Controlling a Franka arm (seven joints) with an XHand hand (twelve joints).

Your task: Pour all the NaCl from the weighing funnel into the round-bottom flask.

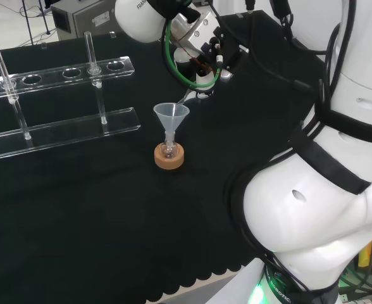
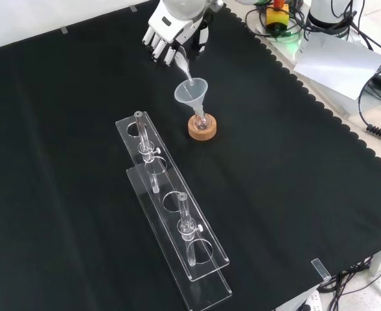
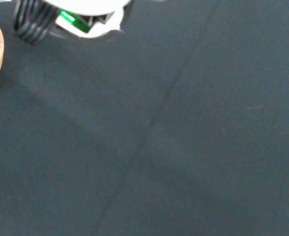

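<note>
Presently, a clear weighing funnel (image 2: 183, 65) is pinched in the curled fingers of the hand (image 2: 168, 35) and tilted, its spout resting at the rim of a plastic funnel (image 2: 192, 92). That funnel is seated in the round-bottom flask (image 2: 200, 120), set on a cork ring (image 2: 202, 129) toward the far edge of the cloth (image 2: 294, 194) in the front view.

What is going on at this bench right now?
A white robot arm's hand is curled around a small clear weighing funnel and tilts it so its tip reaches the rim of a plastic funnel. That funnel sits in the neck of a small round flask, which rests on a cork ring on the black cloth. A clear rack holding two glass tubes stands nearby, untouched.
</note>
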